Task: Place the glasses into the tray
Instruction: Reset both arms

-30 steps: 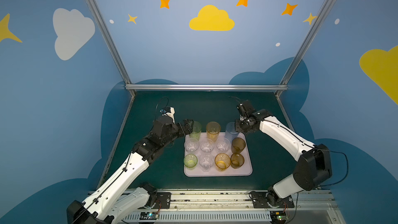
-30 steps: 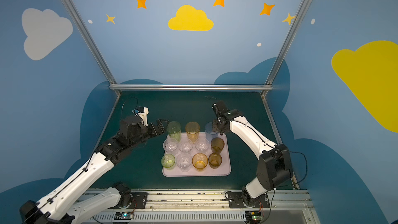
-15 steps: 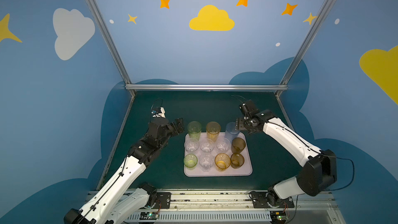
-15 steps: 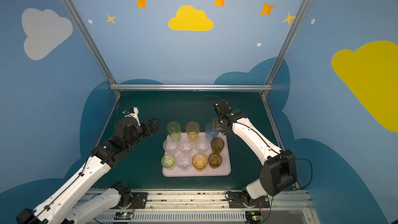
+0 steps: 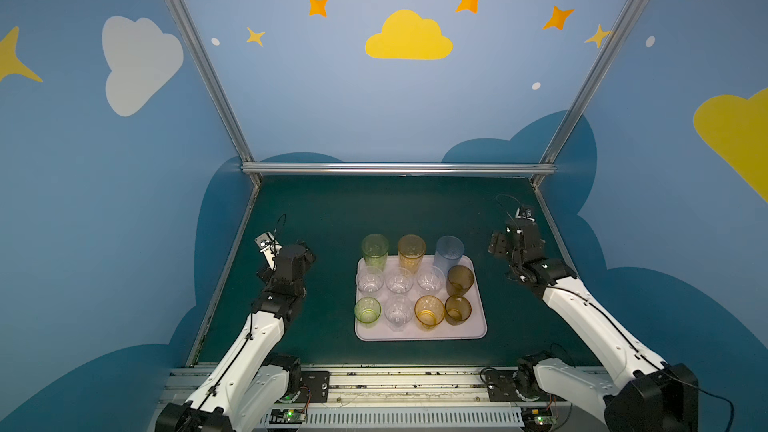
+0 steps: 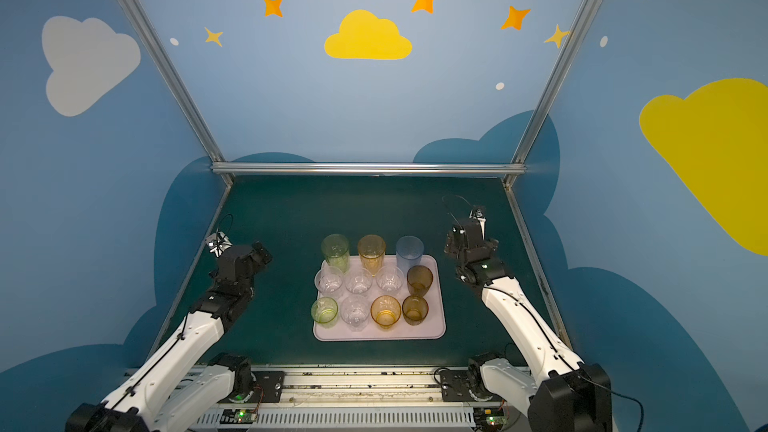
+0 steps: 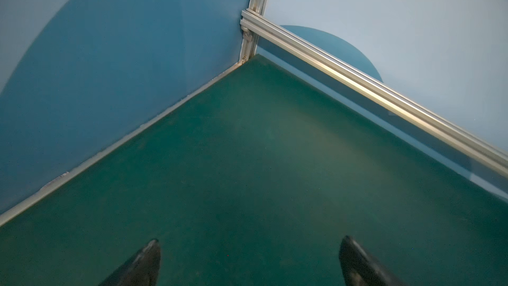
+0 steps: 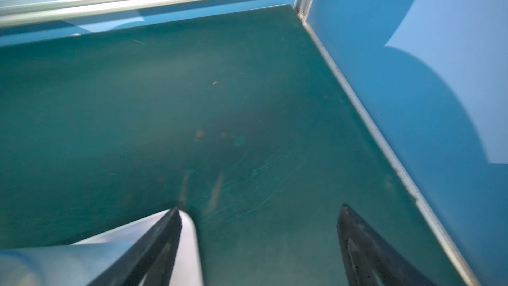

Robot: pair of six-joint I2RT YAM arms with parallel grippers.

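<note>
Plainly: eleven glasses [image 6: 358, 282] in one tray [image 5: 419, 333], both jaws wide and empty

Two white arms [image 5: 257, 338] flank the load. The left jaws gape fully with nothing between them, hanging over bare bench [image 7: 247, 160] and aimed at its back-left corner. Right of them, well apart, lies the single pale lilac tray, every glass upright inside it. Level with the jaws stand three tall ones: tall green glass [image 5: 375, 248], tall amber glass [image 5: 411, 248], tall blue glass [image 5: 449, 250]. Nearer the robot than the jaws come two rows of four short ones: three clear glasses [image 5: 399, 281] then a brown glass [image 5: 460, 280]; then short green glass [image 5: 367, 309], a fourth clear glass [image 5: 398, 313], short amber glass [image 5: 429, 311], second brown glass [image 5: 458, 309]. The right jaws, near the tall blue glass but apart from it, are spread just as wide and grip nothing. One dark green bench, scuffed under the right jaws, carries everything. Three blue walls [image 5: 395, 118] painted with clouds and stars close it in, joined by aluminium frame bars [image 5: 395, 168].
</note>
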